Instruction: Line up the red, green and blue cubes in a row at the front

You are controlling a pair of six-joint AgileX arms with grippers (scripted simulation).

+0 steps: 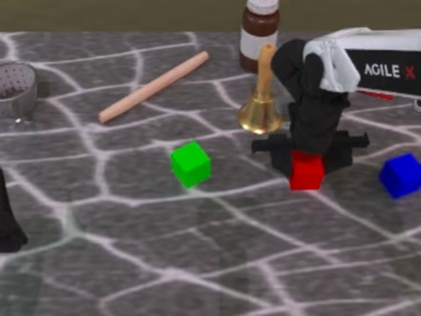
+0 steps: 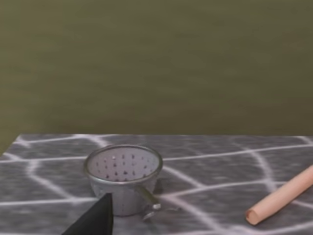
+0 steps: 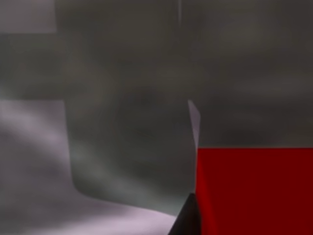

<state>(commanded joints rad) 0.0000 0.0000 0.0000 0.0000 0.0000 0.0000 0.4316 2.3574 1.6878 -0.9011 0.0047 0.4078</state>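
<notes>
Desk (image 1: 131, 263) is dark grey with pale crack lines all over. The right arm (image 1: 368, 62) comes in from the far right and drops straight down, and its tool (image 1: 306, 163) sits right on top of the red cube (image 1: 306, 172), right of centre. From the wrist view the red cube fills one corner with a dark fingertip (image 3: 188, 220) touching its edge, so I'd say the tool is clamped on it, cube sitting on or barely above the desk. The left tool (image 1: 8, 224) is parked at the left edge; can't tell if it's open or not.

Wooden rod (image 1: 154, 87) lies diagonally far left of centre. Brown bottle (image 1: 260, 33) stands at the far edge, with the brass bell (image 1: 262, 105) just in front of it and just left of the right arm. Metal strainer cup (image 1: 16, 89) is far left.

Green cube (image 1: 191, 164) is about centre, well left of the red one. Blue cube (image 1: 400, 175) is near the right edge, right of red.
</notes>
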